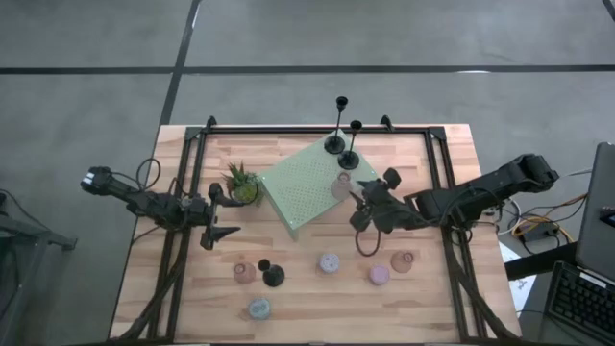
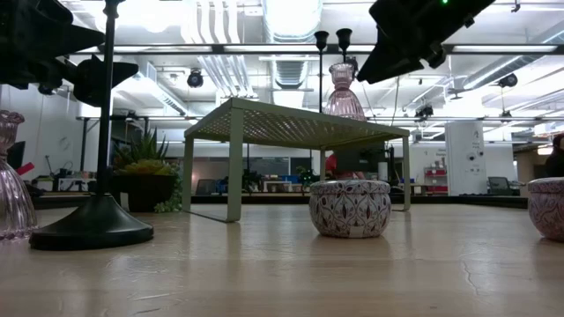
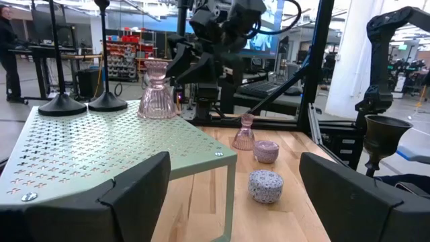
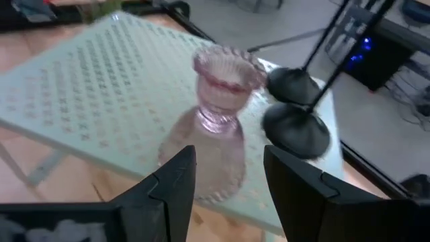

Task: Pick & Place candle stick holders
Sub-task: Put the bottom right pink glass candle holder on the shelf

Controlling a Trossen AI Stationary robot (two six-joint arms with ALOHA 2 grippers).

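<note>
A pink glass cup (image 4: 218,111) stands upright by its base on the pale green perforated stand (image 1: 303,192), next to two black stick holders (image 1: 336,144) at the stand's far edge. My right gripper (image 4: 228,161) is open just behind the cup's base, on the side toward the table's right edge, and touches nothing that I can see. My left gripper (image 3: 232,202) waits open and empty at the table's left. On the table's near part stand another black stick (image 2: 97,220), pink glass cups (image 1: 245,272), (image 1: 402,260) and several round pucks (image 1: 329,262).
A small spiky green potted plant (image 1: 242,185) stands left of the stand. A dark frame (image 1: 192,144) runs along the table's left, right and far sides. Bare wood (image 1: 307,308) lies between the pucks near the front edge.
</note>
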